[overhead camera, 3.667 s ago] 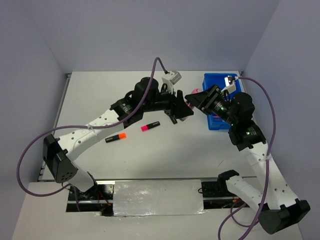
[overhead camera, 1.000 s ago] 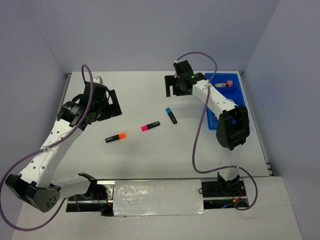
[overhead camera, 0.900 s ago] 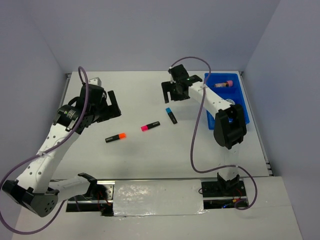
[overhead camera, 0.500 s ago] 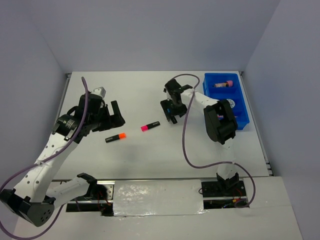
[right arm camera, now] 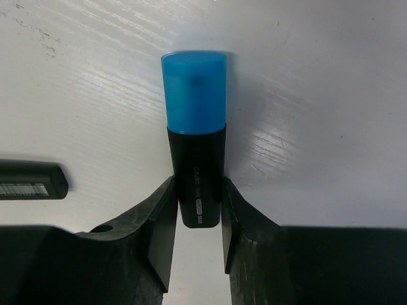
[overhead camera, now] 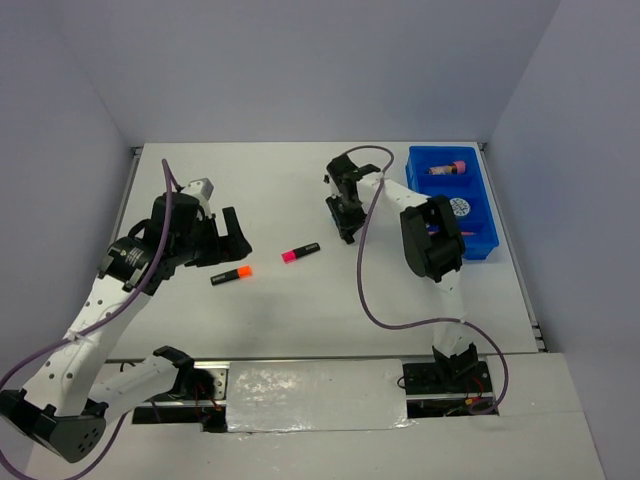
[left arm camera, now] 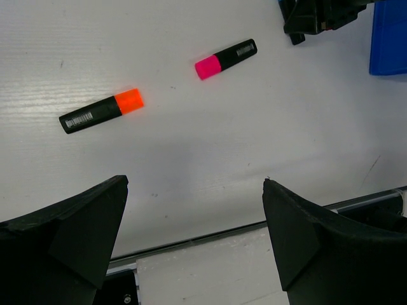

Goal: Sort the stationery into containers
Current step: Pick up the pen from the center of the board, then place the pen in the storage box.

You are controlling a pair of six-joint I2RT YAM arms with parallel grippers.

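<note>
Your right hand (right arm camera: 196, 219) has come down from beside the blue tray (overhead camera: 488, 222) onto the blue-capped highlighter (right arm camera: 194, 82). Your left hand (left arm camera: 194, 213) hangs wide open above the orange highlighter (left arm camera: 100, 110) and pink highlighter (left arm camera: 226, 58), with bare table (overhead camera: 300, 330) around them. The right hand's fingers (right arm camera: 162, 222) pinch the blue-capped highlighter's black barrel; its print is unreadable. The tray holds a pink tube (overhead camera: 448, 168) and a patterned disc (overhead camera: 460, 207).

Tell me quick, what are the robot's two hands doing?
Left gripper: open, holding nothing.
Right gripper: closed on the blue highlighter.
</note>
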